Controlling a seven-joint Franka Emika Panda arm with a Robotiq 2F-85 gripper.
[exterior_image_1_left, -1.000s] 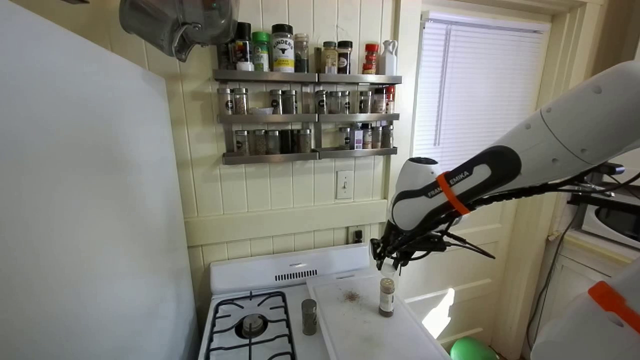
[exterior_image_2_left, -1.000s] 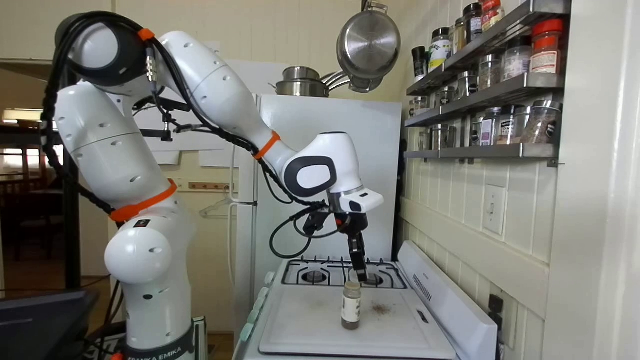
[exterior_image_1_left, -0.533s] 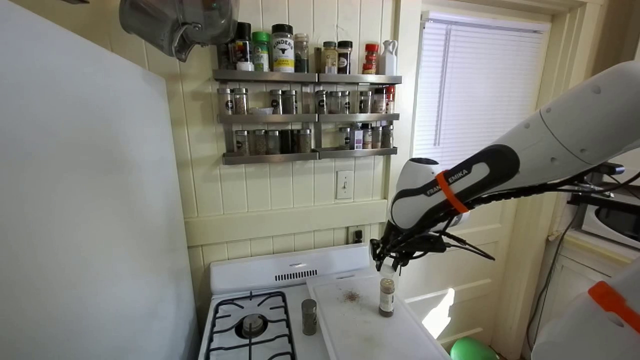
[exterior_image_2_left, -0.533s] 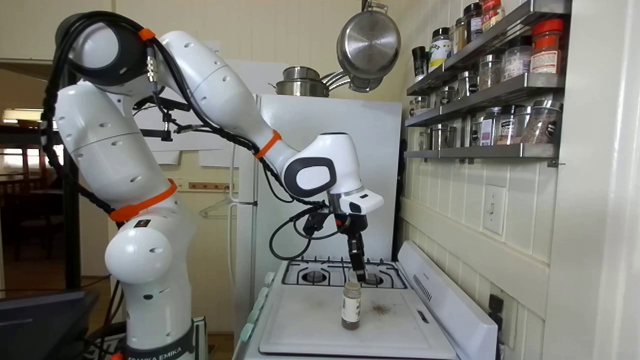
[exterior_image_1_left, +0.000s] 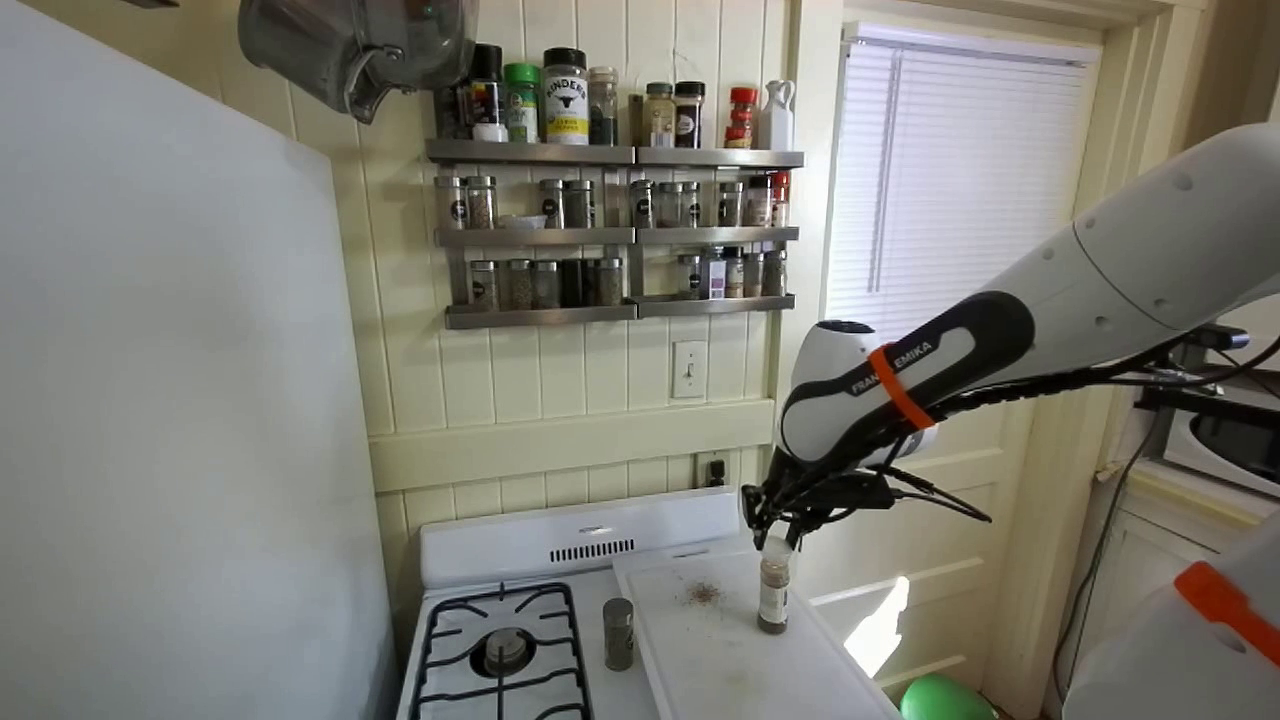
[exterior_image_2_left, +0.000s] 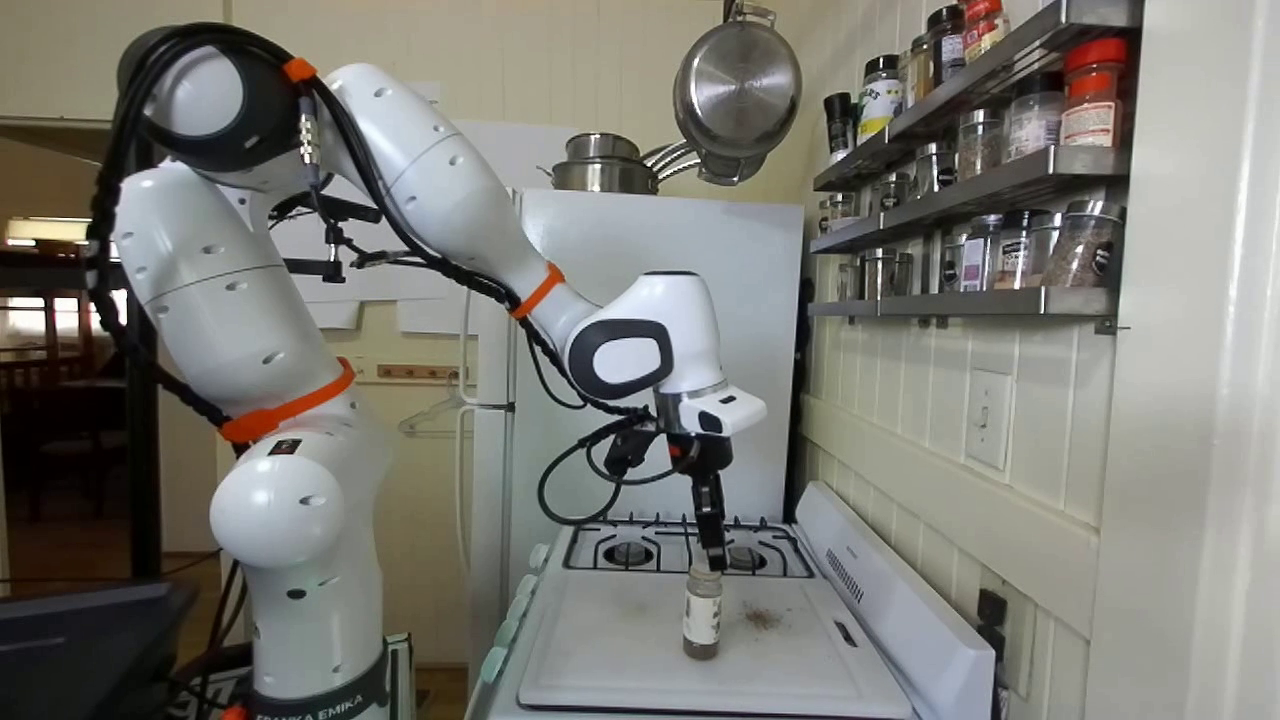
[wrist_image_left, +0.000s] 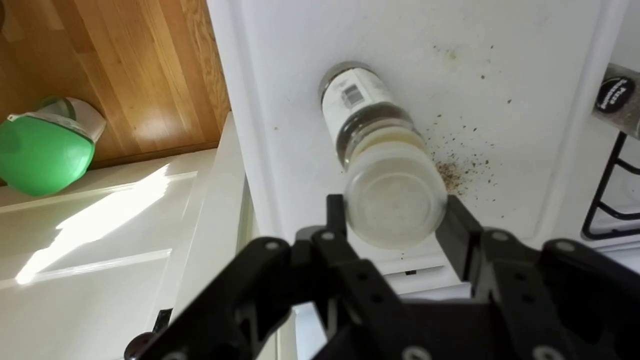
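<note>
Wrist view now, and it's a neat pinch: the jaws stand about halfway apart, squeezing a translucent cap (wrist_image_left: 396, 197) from both sides! Just below it, the labelled spice jar (wrist_image_left: 357, 102) stands upright on the white board (wrist_image_left: 285, 165) over the stove (exterior_image_1_left: 580, 525). In both exterior views that cap is right at the jar's mouth; whether they touch, I can't tell. Brown flecks (wrist_image_left: 452, 175) scatter beside the jar, and there's a second jar (exterior_image_1_left: 618, 635), upright between board and burner grate (exterior_image_1_left: 500, 688)!
</note>
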